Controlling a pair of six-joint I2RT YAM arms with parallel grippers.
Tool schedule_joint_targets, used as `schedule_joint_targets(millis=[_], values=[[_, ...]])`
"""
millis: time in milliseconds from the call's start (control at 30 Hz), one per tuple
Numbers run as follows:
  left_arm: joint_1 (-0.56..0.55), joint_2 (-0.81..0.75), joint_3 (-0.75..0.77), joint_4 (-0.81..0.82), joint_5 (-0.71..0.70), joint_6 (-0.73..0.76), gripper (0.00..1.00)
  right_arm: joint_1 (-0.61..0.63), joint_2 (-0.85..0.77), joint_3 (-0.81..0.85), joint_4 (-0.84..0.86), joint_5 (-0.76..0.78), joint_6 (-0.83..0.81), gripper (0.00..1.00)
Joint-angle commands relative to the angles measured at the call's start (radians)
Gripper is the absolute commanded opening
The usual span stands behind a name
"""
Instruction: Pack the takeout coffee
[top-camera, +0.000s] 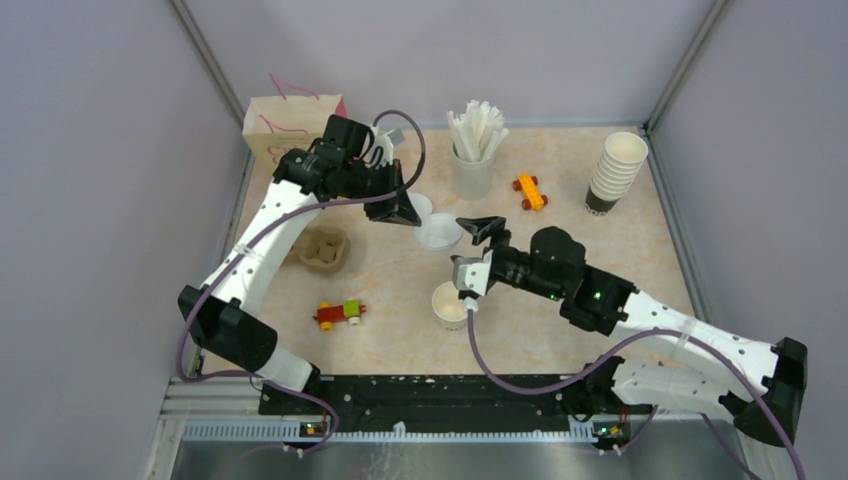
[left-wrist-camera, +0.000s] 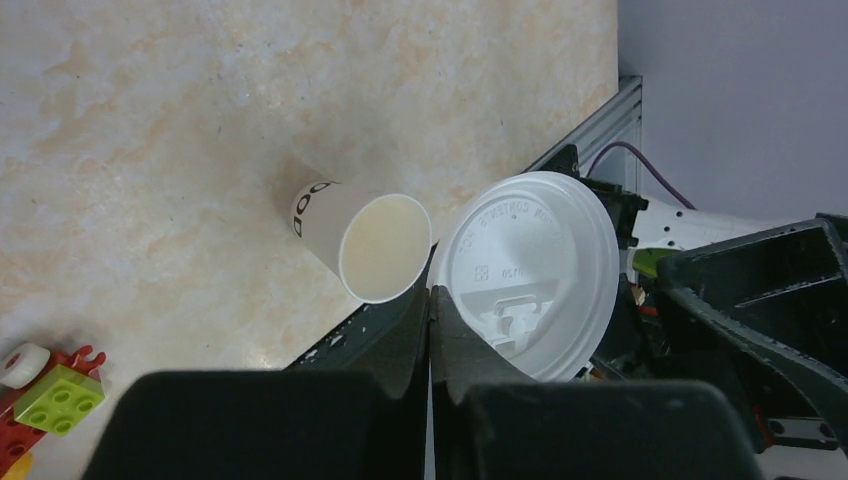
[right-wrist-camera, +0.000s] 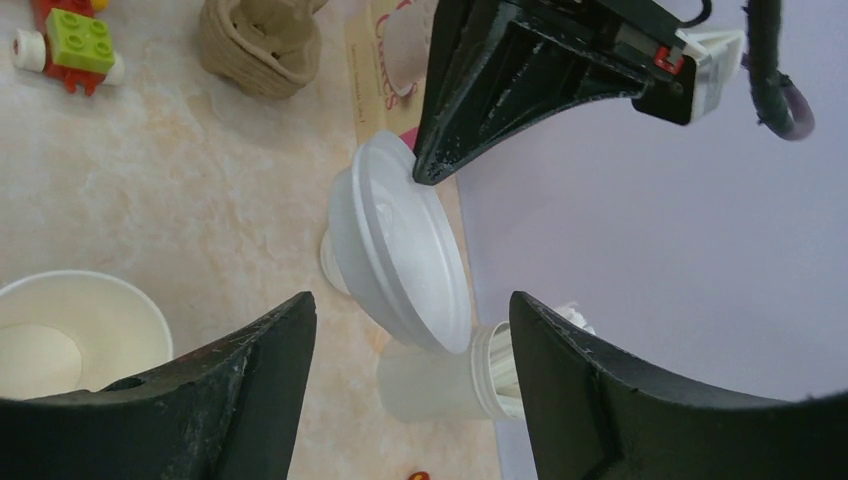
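Pinching lid (left-wrist-camera: 530, 270) edge, left gripper (left-wrist-camera: 430, 295); right gripper (right-wrist-camera: 410, 305) spread wide, cup (right-wrist-camera: 75, 325) partly cropped.

Lid (left-wrist-camera: 530, 255) rim partly behind left tool (left-wrist-camera: 431, 297)

The cup (left-wrist-camera: 322, 215) is white outside with small black print low on its wall (pale cream inside). The lid (left-wrist-camera: 525, 262) is all white. Under the cup, the table (top-camera: 560, 180) is cream with peach marbling. Left of the cup a toy car (top-camera: 338, 313) is red, lime-green and yellow; beyond the cup a second toy car (top-camera: 530, 191) is orange.
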Motion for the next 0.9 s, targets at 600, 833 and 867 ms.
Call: schedule_joint_targets(millis=[600, 833, 867], values=[[-0.017, 0.048, 0.124, -0.152, 0.032, 0.084, 0.01, 0.126, 0.084, 0.056, -0.008, 0.108, -0.129, 0.20], [-0.016, 0.024, 0.130, -0.054, 0.053, 0.008, 0.29, 0.129, 0.039, 0.009, 0.023, 0.065, 0.075, 0.12], [-0.015, 0.019, 0.129, -0.032, 0.056, -0.006, 0.31, 0.129, 0.030, 0.001, 0.031, 0.062, 0.119, 0.11]])
